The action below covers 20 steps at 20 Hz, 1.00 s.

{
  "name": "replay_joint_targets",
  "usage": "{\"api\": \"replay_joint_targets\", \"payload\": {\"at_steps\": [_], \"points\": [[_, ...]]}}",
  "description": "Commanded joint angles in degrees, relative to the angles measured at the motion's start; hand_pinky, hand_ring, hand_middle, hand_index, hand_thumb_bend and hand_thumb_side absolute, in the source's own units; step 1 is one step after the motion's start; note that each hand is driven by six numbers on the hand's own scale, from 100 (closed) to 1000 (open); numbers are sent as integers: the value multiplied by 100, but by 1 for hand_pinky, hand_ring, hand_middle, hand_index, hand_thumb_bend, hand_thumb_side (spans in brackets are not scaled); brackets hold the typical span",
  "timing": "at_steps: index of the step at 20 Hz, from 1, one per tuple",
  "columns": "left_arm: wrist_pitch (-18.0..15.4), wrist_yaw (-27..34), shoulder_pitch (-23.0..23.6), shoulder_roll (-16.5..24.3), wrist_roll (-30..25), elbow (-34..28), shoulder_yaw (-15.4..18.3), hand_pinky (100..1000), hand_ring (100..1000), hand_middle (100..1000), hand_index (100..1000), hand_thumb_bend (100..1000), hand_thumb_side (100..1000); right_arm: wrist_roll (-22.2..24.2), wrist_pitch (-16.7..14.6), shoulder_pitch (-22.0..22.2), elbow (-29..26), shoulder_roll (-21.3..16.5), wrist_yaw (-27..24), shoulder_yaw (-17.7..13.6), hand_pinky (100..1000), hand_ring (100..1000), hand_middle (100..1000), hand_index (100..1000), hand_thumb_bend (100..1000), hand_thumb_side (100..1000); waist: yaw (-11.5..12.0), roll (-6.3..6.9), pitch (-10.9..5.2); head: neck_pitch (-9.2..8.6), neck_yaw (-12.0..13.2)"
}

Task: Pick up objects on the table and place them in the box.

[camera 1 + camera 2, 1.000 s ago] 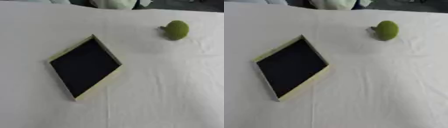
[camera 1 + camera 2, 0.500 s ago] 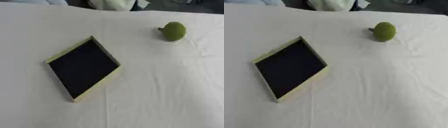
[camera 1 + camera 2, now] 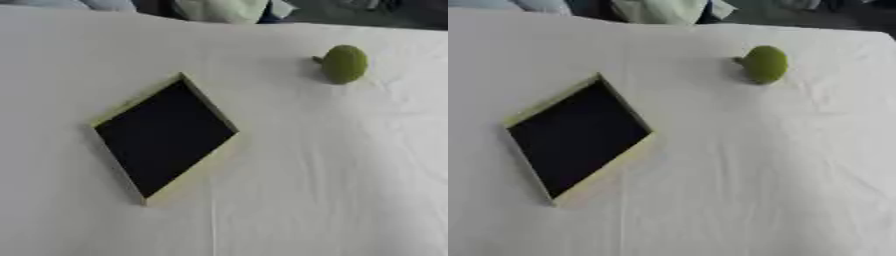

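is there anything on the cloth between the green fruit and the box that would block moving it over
Nothing visible does. The green fruit sits far right on the white cloth, and the box lies apart from it to the left. Only bare, slightly wrinkled cloth shows between them. Neither hand is in view.

White-clothed table [image 3: 306, 200], dim dark area beyond

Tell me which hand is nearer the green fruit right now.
Neither can be judged: no hand shows in either view. The green fruit lies on the table's far right, apart from the box, favouring the right arm.
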Motion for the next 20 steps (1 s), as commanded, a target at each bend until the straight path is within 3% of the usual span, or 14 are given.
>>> {"api": "replay_joint_targets", "payload": {"at_steps": [1, 3, 4, 5, 7, 8, 11, 20], "points": [[-1, 26, -26, 201, -49, -113, -17, 616, 617, 548, 711, 100, 512, 291, -296, -235, 441, -77, 319, 223, 954, 1000, 983, 1000, 100, 502, 5, 1, -159, 29, -33], [5, 33, -16, 203, -68, -113, -23, 615, 617, 548, 711, 100, 512, 466, -471, -359, 724, -17, 493, 394, 958, 1000, 986, 1000, 100, 455, 1, -3, -166, 50, -43], [7, 36, -12, 202, -74, -113, -23, 615, 617, 548, 711, 100, 514, 553, -559, -425, 867, 18, 581, 420, 958, 1000, 985, 1000, 100, 347, -2, -3, -168, 56, -46], [10, 41, -11, 201, -81, -113, -27, 615, 617, 548, 711, 100, 513, 640, -645, -491, 1001, 72, 667, 463, 957, 1000, 983, 1000, 111, 301, 2, -4, -171, 65, -60], [13, 49, -9, 198, -96, -113, -33, 615, 617, 548, 711, 100, 513, 816, -822, -609, 1188, 169, 844, 488, 953, 1000, 984, 1000, 209, 141, 3, -3, -175, 74, -68], [14, 53, -7, 196, -101, -113, -34, 615, 617, 548, 711, 100, 514, 907, -912, -655, 1243, 208, 922, 476, 952, 1000, 985, 1000, 230, 110, 5, -1, -175, 76, -69], [21, 62, 1, 189, -118, -113, -36, 615, 617, 548, 711, 100, 517, 1186, -1192, -759, 1362, 276, 1080, 390, 950, 1000, 987, 1000, 300, 100, 8, 2, -174, 83, -80], [34, 99, -5, 156, -189, -113, -65, 615, 618, 549, 711, 100, 521, 2059, -2065, -994, 1726, 447, 1256, -80, 942, 1000, 989, 1000, 293, 100, 52, 13, -166, 68, -109]]}}
